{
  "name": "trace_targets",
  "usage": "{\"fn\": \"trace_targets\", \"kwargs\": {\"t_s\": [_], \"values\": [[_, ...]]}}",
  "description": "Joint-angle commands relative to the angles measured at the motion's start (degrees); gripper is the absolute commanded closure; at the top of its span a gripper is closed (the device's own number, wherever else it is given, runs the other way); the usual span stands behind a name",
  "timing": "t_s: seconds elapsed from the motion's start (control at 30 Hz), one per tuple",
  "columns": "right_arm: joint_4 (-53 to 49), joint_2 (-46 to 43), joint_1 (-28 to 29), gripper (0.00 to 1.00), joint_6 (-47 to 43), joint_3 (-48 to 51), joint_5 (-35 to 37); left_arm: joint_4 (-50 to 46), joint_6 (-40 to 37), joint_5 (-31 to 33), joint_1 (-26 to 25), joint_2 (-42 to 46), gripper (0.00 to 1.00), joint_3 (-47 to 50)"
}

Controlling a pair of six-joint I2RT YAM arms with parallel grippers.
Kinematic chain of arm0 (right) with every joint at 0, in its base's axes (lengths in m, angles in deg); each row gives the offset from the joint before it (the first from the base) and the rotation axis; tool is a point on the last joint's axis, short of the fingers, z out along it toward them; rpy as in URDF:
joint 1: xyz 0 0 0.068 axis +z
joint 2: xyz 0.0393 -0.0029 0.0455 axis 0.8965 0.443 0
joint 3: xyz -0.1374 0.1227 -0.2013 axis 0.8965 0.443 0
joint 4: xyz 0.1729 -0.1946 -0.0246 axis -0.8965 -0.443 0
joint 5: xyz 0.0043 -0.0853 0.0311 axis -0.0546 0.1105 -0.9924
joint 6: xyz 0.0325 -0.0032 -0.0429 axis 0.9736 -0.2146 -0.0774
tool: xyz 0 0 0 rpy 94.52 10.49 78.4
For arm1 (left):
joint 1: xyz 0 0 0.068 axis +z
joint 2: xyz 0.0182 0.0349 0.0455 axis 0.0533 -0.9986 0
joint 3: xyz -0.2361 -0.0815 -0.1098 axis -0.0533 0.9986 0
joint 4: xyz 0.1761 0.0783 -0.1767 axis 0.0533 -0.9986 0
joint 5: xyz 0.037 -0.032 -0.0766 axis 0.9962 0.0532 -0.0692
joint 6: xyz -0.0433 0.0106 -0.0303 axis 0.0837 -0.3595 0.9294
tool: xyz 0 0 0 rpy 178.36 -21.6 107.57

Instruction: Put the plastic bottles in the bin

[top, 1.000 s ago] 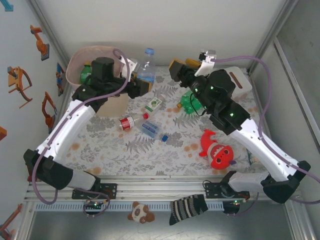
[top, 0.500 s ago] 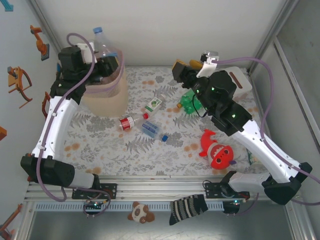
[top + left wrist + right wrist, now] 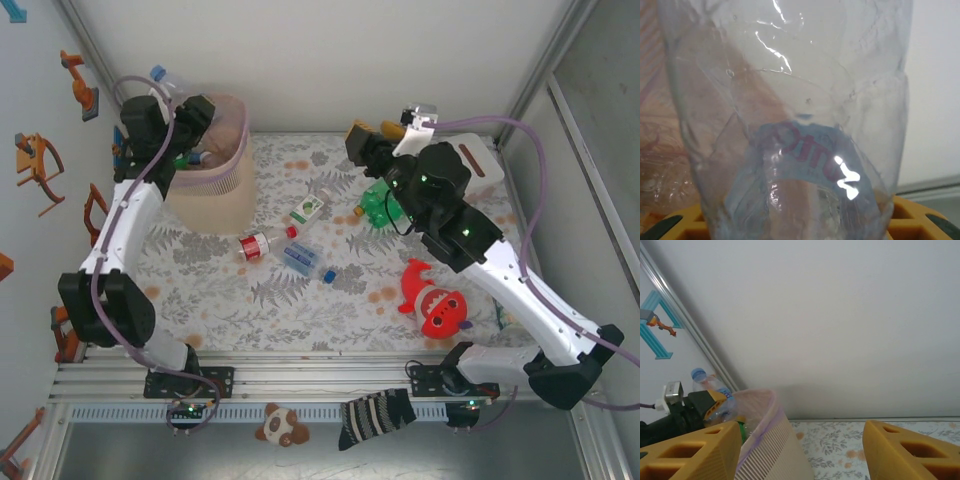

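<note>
One clear bottle (image 3: 790, 90) wears a blue, red-lettered label (image 3: 807, 150).

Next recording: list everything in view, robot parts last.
bin: one, beige, pink liner, far left of table
clear bottle: one, blue cap, in left gripper by bin's left rim
green-white-label bottle: one, lying mid-table
red-label bottle: one, clear, lying right of bin
blue-label bottle: one, clear, lying mid-table
green bottle: one, lying by right arm
shark plush: one, red, near right
white box: one, far right
striped sock: one, front rail
bear plush: one, brown-white, front rail
left gripper: shut on clear bottle
right gripper: open, raised mid-table
</note>
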Motion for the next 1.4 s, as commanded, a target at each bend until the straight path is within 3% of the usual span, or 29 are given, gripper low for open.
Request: {"fn": "trace_targets", "kwargs": {"t_s": [0.0,0.27,0.53,0.83,1.07,1.37], "values": [[0.35,-1.97,0.43,0.35,-1.24,1.04,2.14,12.7,14.57,3.25,0.01,-2.2,0.63,2.78],[0.27,-2.98,0.39,0.35,-2.0,1.98,3.16,18.93,23.12,6.87,-1.78,-8.44,0.57,2.01],[0.17,-3.07,0.44,0.35,-2.62,1.92,3.72,18.87,24.5,7.95,-3.1,-9.07,0.25,1.36],[0.34,-2.81,0.42,0.35,-2.25,1.54,3.1,18.08,22.34,8.84,-2.98,-4.1,0.24,2.61],[-0.46,-2.25,0.4,0.36,-2.48,0.56,2.96,14.31,14.25,6.97,-1.91,-0.36,0.28,0.16],[-13.19,2.1,0.27,0.36,-4.24,-5.34,11.51,7.35,2.13,1.02,-0.65,3.17,0.31,-2.94]]}}
